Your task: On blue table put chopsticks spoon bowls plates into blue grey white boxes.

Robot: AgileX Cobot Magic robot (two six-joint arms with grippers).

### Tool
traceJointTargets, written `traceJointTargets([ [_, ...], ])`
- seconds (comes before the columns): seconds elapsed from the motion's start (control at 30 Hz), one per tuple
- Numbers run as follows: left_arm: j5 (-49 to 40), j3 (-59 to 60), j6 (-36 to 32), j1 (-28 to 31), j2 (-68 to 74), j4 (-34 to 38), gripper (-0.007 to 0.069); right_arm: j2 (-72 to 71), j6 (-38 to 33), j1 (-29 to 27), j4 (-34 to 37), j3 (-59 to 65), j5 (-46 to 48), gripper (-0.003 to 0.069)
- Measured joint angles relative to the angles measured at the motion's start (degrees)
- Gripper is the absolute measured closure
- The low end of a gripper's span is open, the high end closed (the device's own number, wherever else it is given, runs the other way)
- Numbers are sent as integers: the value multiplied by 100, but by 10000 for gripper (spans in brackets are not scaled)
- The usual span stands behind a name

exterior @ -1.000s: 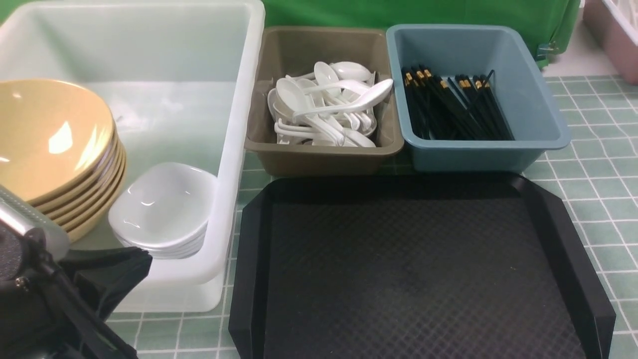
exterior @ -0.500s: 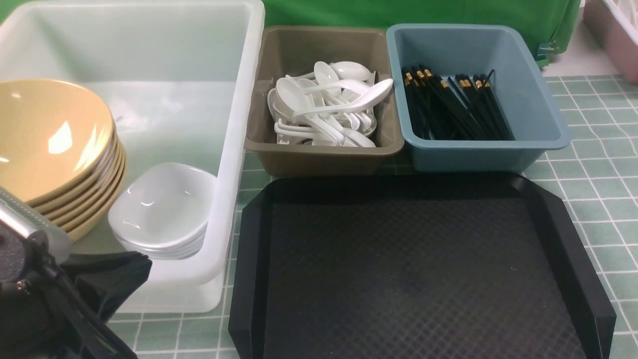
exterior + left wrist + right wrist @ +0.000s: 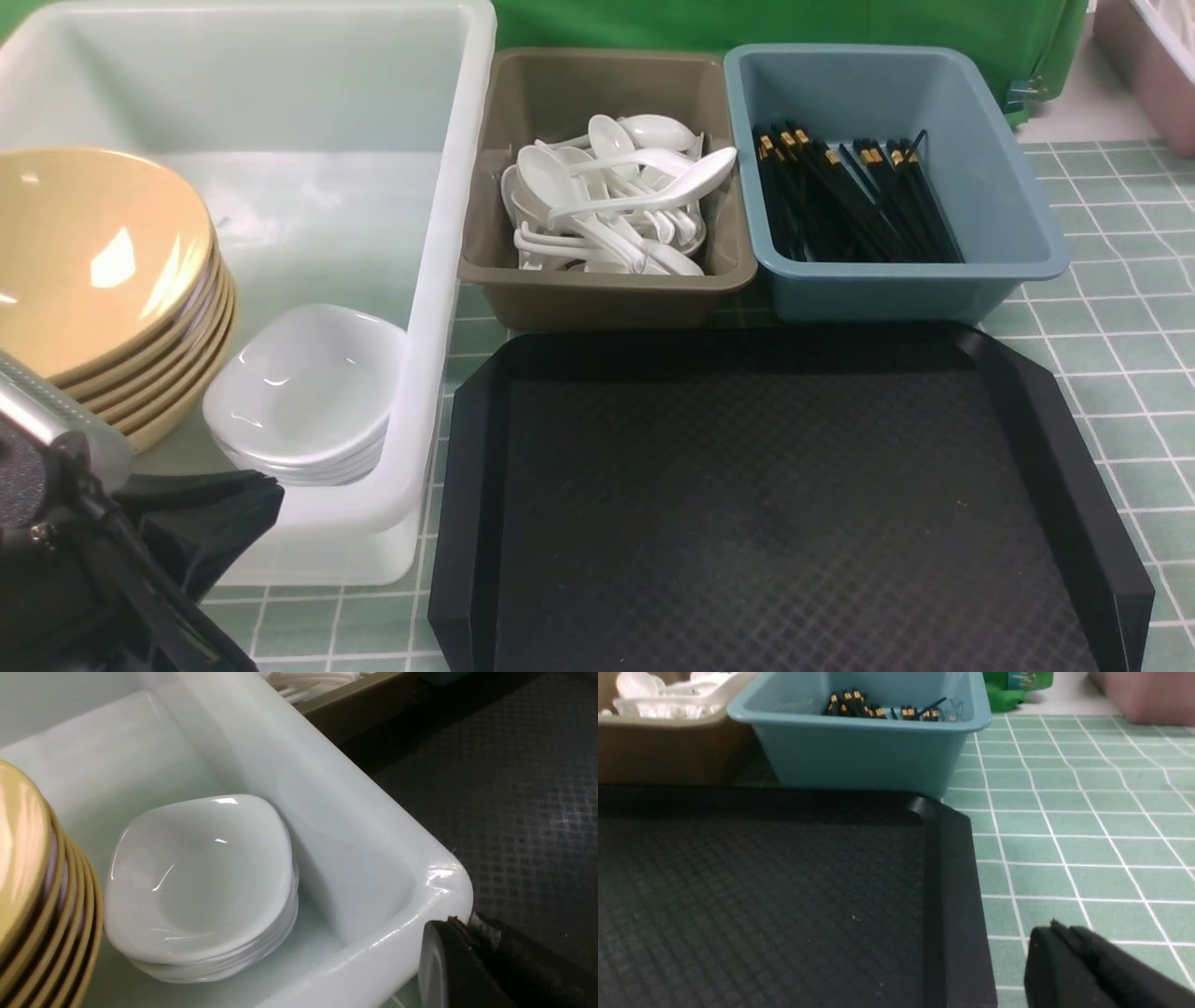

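A stack of tan bowls [image 3: 93, 271] [image 3: 28, 896] and a stack of white plates [image 3: 303, 397] [image 3: 201, 882] sit in the white tub [image 3: 448, 280] [image 3: 373, 858]. White spoons [image 3: 607, 196] fill the grey-brown bin [image 3: 607, 289]. Black chopsticks [image 3: 850, 196] [image 3: 878, 709] lie in the blue bin [image 3: 1008, 215] [image 3: 859, 751]. My left gripper [image 3: 266, 490] [image 3: 460, 924] is shut and empty, just outside the tub's near corner. My right gripper [image 3: 1057, 931] is shut and empty, low over the blue table [image 3: 1087, 835] beside the tray; the front view does not show it.
A black diamond-textured tray [image 3: 775, 504] [image 3: 761, 896] lies in front of the two small bins, with nothing on it. A pink crate [image 3: 1148, 65] stands at the far right, with green cloth [image 3: 887, 23] behind the bins.
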State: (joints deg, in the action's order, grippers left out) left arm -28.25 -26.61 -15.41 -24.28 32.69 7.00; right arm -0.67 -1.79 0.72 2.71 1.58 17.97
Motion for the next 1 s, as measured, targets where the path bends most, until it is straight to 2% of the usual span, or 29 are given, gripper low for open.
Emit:
traceJointTargets([
  [0.77,13,24,-6,0,-7,0,619,0,-143,0,-5,-6,40,601],
  [0.93,398,597,-13,118,-734,-38,619,0,-143,0,-5,-11,56,596],
  [1.0,799,1074,135,439,-1528,-160,619,0,-143,-3,-5,-11,56,591],
])
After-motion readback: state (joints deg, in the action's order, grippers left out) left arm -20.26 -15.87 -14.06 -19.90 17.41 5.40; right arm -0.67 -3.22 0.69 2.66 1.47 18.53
